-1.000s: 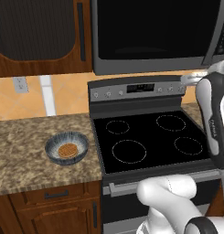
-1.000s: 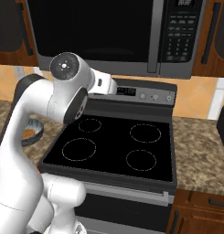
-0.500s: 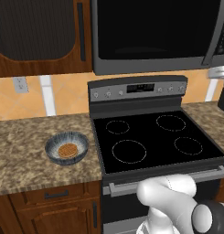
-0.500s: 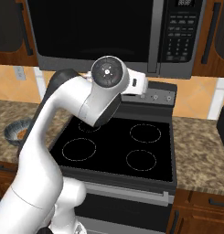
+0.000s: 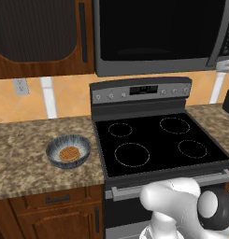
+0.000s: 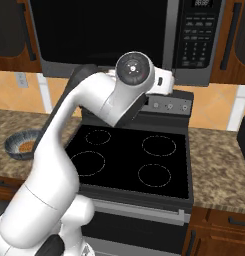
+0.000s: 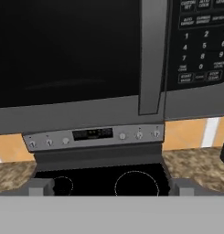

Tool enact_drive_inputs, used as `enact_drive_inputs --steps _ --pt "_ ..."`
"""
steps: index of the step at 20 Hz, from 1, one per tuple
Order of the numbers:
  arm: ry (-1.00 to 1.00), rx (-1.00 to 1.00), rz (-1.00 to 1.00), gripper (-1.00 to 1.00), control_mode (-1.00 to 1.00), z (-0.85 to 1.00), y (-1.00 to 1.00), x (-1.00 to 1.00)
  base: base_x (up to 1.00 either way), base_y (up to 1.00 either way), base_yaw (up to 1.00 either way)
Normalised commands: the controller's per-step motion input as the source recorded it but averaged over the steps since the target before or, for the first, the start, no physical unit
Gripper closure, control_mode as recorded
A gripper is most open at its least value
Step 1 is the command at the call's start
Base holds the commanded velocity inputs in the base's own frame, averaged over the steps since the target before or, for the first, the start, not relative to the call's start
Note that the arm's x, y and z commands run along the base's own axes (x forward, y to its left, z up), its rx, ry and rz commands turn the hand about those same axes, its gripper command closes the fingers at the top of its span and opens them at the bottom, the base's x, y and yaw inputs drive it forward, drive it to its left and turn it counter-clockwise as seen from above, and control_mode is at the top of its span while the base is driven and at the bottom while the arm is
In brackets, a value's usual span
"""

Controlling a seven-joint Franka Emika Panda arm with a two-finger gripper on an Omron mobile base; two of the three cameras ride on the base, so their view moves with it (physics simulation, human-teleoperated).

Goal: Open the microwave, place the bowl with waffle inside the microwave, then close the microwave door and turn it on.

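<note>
i find the microwave (image 7: 109,59) shut, above the stove (image 5: 158,144). its door (image 7: 67,50) looks rigid and hinged; best hold is the upright handle (image 7: 150,59). gripper (image 7: 111,188) open, empty. bowl (image 5: 68,151) with waffle (image 5: 68,153) rests on the left counter (image 5: 22,154), probably light and slippery.

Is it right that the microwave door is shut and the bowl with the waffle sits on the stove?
Not quite. The microwave door is shut, but the bowl with the waffle sits on the counter left of the stove, as the left base view shows.
</note>
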Motion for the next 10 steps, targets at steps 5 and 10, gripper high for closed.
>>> enact_drive_inputs --steps 5,10 --pt "-0.01 0.0 -0.01 -1.0 -1.0 0.47 -0.39 0.48 0.0 0.0 0.0" --pt "-0.03 0.0 0.0 -1.0 -1.0 0.48 -0.25 0.37 0.0 0.0 0.0"
